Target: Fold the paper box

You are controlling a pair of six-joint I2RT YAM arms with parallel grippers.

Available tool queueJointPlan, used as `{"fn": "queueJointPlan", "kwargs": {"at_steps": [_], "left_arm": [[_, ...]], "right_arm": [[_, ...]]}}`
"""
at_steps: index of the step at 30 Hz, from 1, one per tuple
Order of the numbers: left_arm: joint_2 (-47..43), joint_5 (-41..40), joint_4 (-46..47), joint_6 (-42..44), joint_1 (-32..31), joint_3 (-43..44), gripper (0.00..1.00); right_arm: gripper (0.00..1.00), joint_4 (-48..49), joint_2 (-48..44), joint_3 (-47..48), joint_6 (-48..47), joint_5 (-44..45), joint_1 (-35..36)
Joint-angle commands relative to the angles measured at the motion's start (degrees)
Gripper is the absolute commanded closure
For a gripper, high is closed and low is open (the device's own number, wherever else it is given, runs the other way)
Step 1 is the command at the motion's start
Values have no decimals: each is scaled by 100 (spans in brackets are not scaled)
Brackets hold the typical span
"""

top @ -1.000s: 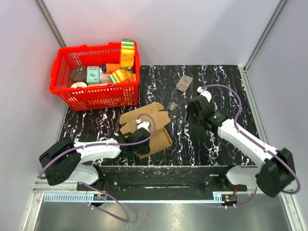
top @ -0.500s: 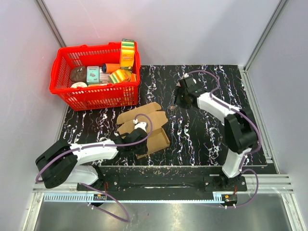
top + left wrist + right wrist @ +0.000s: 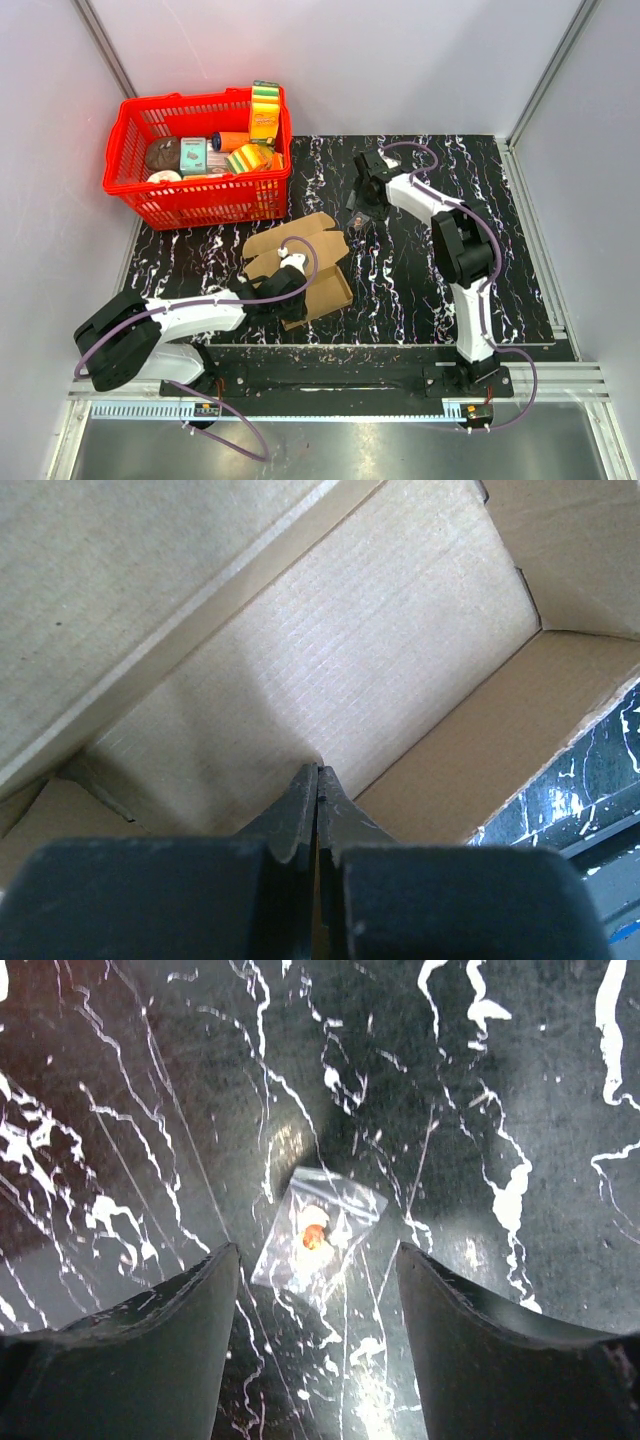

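Marbled table point(image 3: 500, 1110); wrist view alone shows right end effector point(image 3: 315, 1255) spread over bag point(image 3: 322, 1222); left end effector point(image 3: 318, 775) closed inside paper box point(image 3: 340, 650).

Nothing legible anywhere at this moment. The packets point(image 3: 264, 112) in the red basket point(image 3: 200, 203), at the counter's far left corner, carry bright print, but it's far too small to read. The paper box point(image 3: 330, 640) is plain brown, unlettered.

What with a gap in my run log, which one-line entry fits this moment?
left gripper: shut, inside brown cardboard paper box | right gripper: open above clear plastic bag | fold: unfinished
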Motion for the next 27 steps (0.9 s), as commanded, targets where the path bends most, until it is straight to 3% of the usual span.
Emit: {"fn": "queueJointPlan", "kwargs": {"at_steps": [1,8,27], "left_arm": [[-85,54,89,109,34,6,100],[-260,37,71,110,34,-56,100],[-322,45,168,101,34,-152,100]], "right_arm": [[29,-654,453,745,331,388,-25],[30,-796,736,966,296,414,-25],[55,-1077,1026,1159,-196,388,-16]]}}
